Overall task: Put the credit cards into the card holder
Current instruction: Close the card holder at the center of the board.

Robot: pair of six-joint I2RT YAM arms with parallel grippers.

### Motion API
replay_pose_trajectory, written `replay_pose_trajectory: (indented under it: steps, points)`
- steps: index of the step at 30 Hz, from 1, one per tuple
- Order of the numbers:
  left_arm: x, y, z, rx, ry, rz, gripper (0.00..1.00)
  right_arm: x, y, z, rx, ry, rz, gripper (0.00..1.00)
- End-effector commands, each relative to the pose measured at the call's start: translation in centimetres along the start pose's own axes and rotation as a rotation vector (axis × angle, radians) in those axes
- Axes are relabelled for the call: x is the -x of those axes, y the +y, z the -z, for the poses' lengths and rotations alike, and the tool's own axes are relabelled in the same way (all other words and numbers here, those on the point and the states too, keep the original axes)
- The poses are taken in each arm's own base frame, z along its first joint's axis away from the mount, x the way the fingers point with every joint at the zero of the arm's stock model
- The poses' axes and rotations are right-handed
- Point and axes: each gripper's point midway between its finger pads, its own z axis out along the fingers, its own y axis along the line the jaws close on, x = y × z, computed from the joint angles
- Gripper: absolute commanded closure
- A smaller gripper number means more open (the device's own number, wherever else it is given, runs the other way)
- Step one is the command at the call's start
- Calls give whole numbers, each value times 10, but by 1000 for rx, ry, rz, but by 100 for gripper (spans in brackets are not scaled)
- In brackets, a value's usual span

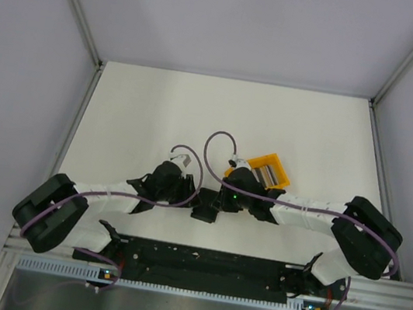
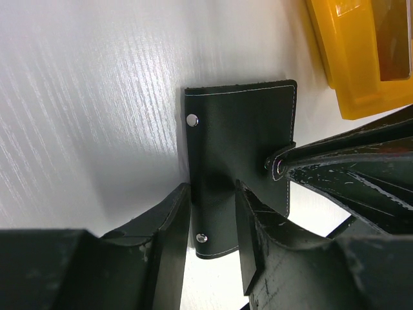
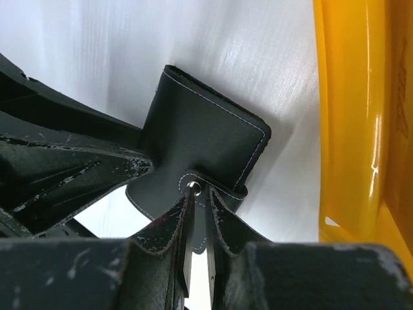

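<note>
While both arms were stretched low and inward from their bases, wrists almost meeting, the card holder (image 2: 239, 142) lay closed and flat on the table (image 2: 84, 97) between their fingertips. The left gripper (image 2: 213, 194) sat over its near edge with jaws apart, one finger at the holder's side edge and the other on its cover. Whether they clamped it could not be told. The right gripper (image 3: 198, 192), entering from the left gripper's right, was pinched shut on the holder's snap tab. Close beside the right gripper, on the side away from the bases, sat the orange bin (image 3: 361, 129) with the credit cards (image 1: 265, 171) standing inside.
</note>
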Motion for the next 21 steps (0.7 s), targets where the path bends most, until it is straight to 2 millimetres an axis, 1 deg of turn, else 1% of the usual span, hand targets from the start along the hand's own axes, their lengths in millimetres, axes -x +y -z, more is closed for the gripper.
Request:
replay_pose_trajectory:
  steps: [1, 11, 12, 14, 21]
  points:
    - [-24, 32, 0, 130, 75, -15, 61, 14, 16, -4, 39, -33, -9, 89]
    - [-24, 31, -2, 125, 81, -25, 64, 11, 14, -9, 30, -22, -9, 89]
    - [-25, 30, -2, 125, 83, -25, 64, 8, 16, -9, 45, -2, -8, 89]
    - [-24, 31, -2, 125, 83, -26, 64, 7, 16, -10, 42, 3, -7, 89]
    - [-24, 27, -1, 113, 84, -31, 65, 10, 14, -11, 11, 8, 2, 90]
